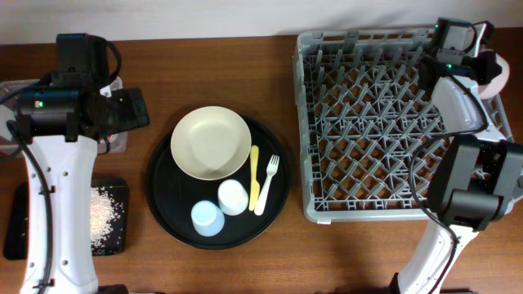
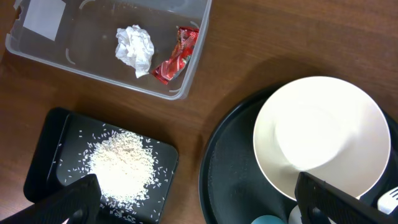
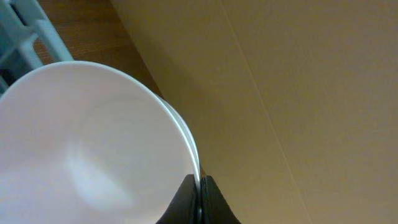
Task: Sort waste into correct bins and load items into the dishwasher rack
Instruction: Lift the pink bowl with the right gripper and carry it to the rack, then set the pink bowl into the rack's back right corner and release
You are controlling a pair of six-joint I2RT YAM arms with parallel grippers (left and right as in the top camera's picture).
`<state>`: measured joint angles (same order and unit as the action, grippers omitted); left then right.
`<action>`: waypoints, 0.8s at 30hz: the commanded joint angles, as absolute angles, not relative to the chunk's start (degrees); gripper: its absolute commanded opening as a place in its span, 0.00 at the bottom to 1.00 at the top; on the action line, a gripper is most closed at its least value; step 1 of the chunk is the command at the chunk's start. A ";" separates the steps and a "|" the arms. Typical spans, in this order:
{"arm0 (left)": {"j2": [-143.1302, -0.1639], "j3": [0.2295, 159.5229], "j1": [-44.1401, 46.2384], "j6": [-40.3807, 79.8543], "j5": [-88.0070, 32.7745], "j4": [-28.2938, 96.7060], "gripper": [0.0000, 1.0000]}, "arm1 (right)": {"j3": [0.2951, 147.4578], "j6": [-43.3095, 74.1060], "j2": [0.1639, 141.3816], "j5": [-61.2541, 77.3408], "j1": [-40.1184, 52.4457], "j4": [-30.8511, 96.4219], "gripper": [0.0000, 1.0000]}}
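Overhead first, my colleague says: what lies on the round black tray (image 1: 163,196)?

Five things, I answer. One smooth cream plate (image 1: 211,143), round and shallow. Two plain cups, a white cup (image 1: 233,197) and a light blue cup (image 1: 207,218), close together below the plate. One yellow plastic knife (image 1: 254,177) and one white plastic fork (image 1: 268,186) lie side by side, just right of the plate.

And the waste?

My left wrist camera shows it. One crumpled white tissue (image 2: 135,50) and one crinkled red foil wrapper (image 2: 177,56) lie side by side in the clear plastic tub (image 2: 186,62). Loose white rice grains (image 2: 121,165) are heaped on the shallow black rectangular tray (image 2: 50,143) near it, on the wooden worktop (image 1: 229,65). My left claw (image 2: 199,205) hangs above, its fingers spread wide, holding nothing.

And your right claw (image 3: 199,199)?

Pinched shut on the thin rim of one glossy pinkish bowl (image 3: 93,143), at the far right corner of the rack (image 1: 368,122). That is one square grey lattice crate with rows of upright pegs.
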<state>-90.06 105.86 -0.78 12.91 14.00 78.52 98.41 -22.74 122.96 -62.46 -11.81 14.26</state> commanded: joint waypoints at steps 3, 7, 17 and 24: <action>-89.97 106.32 -0.93 13.23 14.61 78.54 0.99 | 97.86 -22.44 125.05 -58.54 -8.99 16.34 0.04; -89.97 106.32 -0.91 13.23 14.61 78.54 0.99 | 97.67 -22.04 125.05 -54.74 -8.99 19.99 0.04; -89.97 106.32 -0.93 13.23 14.61 78.54 0.99 | 97.67 -22.28 125.47 -52.64 -8.67 21.15 0.04; -89.97 106.32 -0.91 13.23 14.61 78.54 0.99 | 97.67 -23.68 128.01 -52.69 -6.68 20.38 0.04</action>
<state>-90.06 105.86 -0.78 12.91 14.00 78.52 99.24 -22.70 123.07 -62.74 -9.10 19.49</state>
